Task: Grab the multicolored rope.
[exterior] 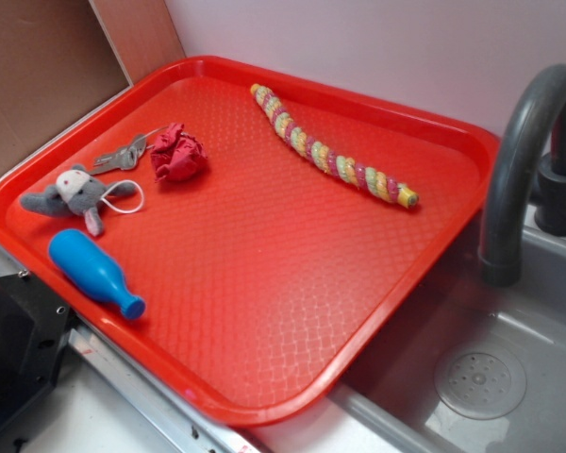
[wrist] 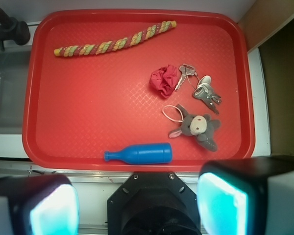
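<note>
Wrist view: jaws apart over the tray (wrist: pixel 137 98) edge, multicolored rope (wrist: pixel 115 45) well beyond bottle (wrist: pixel 139 153), ball (wrist: pixel 164 81), keys (wrist: pixel 201 88).

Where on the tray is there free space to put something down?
The tray's middle is bare, between the rope and the blue bottle. It is crowded around the red cloth ball, keys and plush toy.

gripper (wrist: pixel 137 208) fingers blurred and cut off by bottom edge, faucet (exterior: pixel 533 160) cropped at left

bg: pale wall (exterior: pixel 377 47); brown panel (exterior: pixel 38 75) | grey sink (exterior: pixel 509 377) w/ dark faucet (exterior: pixel 524 142)
</note>
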Robot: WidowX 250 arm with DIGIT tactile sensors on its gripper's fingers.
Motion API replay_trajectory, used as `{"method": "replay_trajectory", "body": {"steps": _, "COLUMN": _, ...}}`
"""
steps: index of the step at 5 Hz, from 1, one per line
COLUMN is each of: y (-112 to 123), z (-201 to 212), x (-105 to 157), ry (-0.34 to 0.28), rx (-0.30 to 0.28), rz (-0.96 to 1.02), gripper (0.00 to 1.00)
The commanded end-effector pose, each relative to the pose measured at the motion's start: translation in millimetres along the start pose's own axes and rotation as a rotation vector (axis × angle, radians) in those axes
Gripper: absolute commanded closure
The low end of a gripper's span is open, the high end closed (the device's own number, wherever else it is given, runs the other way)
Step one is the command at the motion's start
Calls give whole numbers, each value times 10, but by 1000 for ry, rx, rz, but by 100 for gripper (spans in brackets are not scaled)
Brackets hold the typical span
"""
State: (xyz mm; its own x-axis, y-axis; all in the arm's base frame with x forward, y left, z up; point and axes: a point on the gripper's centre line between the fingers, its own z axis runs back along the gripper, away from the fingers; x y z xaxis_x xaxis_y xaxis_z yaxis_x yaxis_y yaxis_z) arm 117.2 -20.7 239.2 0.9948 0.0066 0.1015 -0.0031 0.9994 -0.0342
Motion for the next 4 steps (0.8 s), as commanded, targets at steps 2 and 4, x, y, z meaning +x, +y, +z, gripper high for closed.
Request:
{"method": "replay_trajectory", "body": {"steps": 2, "y": 5, "z": -26, "x": 152, "ry": -3, "rx": 75, "rz": 244, "gripper": 0}}
{"method": "replay_trajectory", "body": {"steps": 4, "y": -73, "z": -299, "x": 521, "ry": -7, "rx": 117, "rz": 740, "gripper": 0}}
